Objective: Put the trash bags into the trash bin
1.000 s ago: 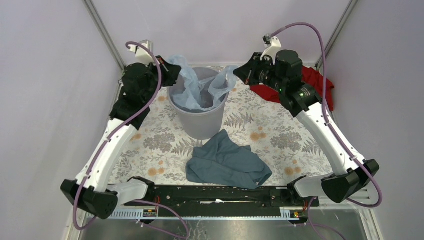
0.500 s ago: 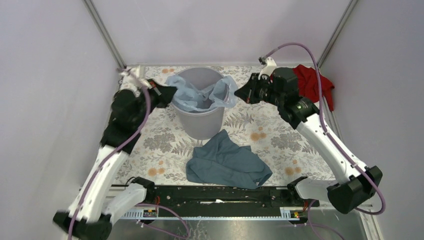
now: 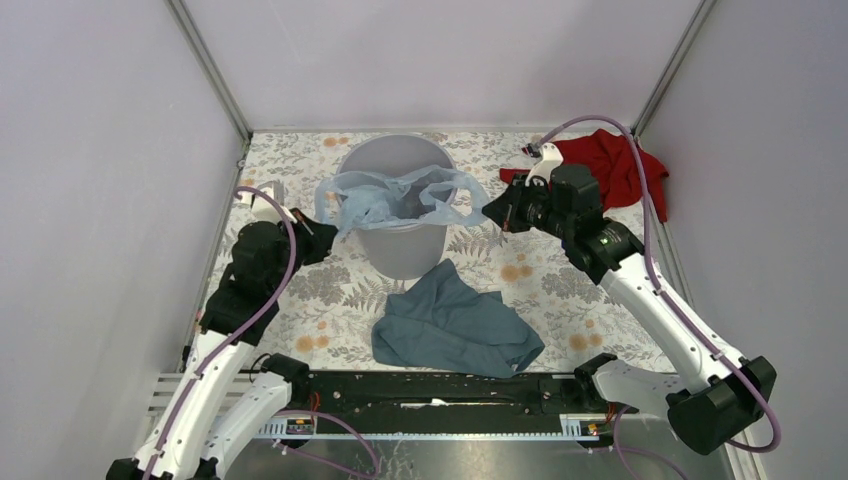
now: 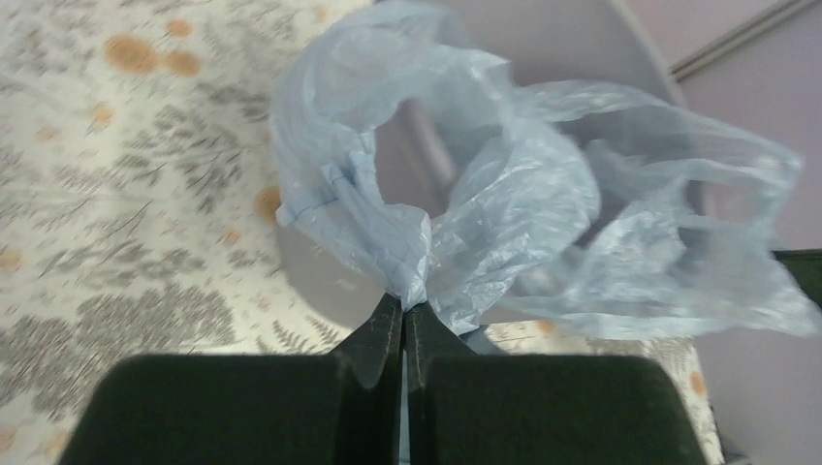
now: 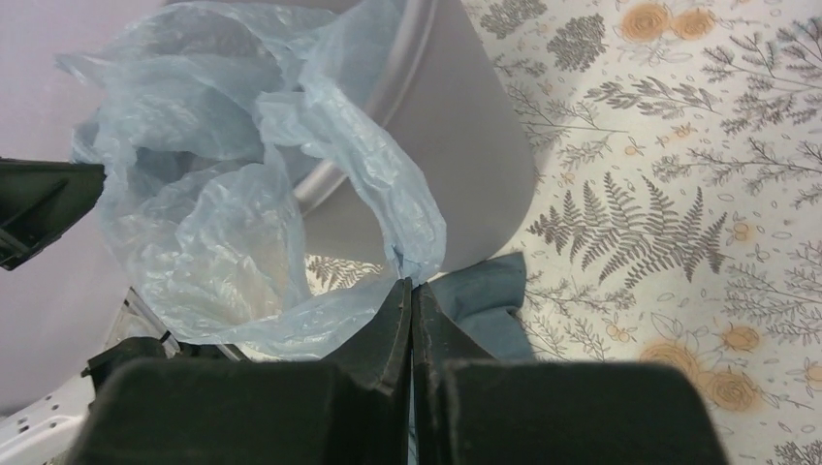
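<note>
The pale-blue translucent trash bag (image 3: 395, 197) is stretched across the near rim of the round grey trash bin (image 3: 405, 250), most of it hanging in front of the opening. My left gripper (image 3: 328, 228) is shut on the bag's left edge, just left of the bin. My right gripper (image 3: 490, 212) is shut on the bag's right edge, just right of the bin. In the left wrist view the crinkled bag (image 4: 504, 194) fans out from my shut left gripper (image 4: 403, 302), with the bin (image 4: 543, 39) behind. The right wrist view shows the bag (image 5: 242, 194) pinched at my right gripper (image 5: 408, 283) beside the bin (image 5: 456, 165).
A slate-blue cloth (image 3: 455, 325) lies crumpled on the floral table cover (image 3: 560, 280) in front of the bin. A red cloth (image 3: 610, 165) lies at the back right, behind the right arm. White walls and metal corner posts close in the table.
Both arms have come down and toward me, dragging the bag with them. The bag was lifted above the bin's mouth; now it is low and stretched over the near rim.
</note>
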{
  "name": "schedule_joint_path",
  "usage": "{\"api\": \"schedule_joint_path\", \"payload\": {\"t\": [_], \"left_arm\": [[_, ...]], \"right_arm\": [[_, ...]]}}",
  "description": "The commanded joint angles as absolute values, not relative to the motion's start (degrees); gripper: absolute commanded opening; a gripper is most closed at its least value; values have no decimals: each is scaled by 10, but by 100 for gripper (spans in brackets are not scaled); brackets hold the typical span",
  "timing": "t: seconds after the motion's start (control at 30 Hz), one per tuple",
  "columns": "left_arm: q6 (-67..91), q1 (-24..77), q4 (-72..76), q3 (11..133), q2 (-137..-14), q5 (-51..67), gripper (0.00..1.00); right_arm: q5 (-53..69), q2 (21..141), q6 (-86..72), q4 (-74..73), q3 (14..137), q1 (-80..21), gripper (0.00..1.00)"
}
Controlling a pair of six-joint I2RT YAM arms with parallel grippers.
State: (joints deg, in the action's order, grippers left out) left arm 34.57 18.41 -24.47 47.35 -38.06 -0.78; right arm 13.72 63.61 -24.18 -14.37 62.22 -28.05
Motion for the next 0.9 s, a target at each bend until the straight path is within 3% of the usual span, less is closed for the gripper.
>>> {"api": "schedule_joint_path", "payload": {"t": [0.0, 0.27, 0.57, 0.77, 0.87], "left_arm": [[354, 182, -272, 473, -364, -91, 0], [356, 182, -307, 493, -427, -111, 0], [332, 178, -311, 523, -451, -124, 0], [323, 178, -306, 523, -455, -86, 0], [320, 178, -301, 521, -454, -70, 0]], "right_arm": [[102, 637, -226, -124, 612, -282, 0], [30, 619, -214, -82, 543, -281, 0], [44, 697, -186, -20, 505, -282, 1], [77, 681, -166, -77, 552, -282, 24], [76, 654, -165, -118, 578, -282, 42]]}}
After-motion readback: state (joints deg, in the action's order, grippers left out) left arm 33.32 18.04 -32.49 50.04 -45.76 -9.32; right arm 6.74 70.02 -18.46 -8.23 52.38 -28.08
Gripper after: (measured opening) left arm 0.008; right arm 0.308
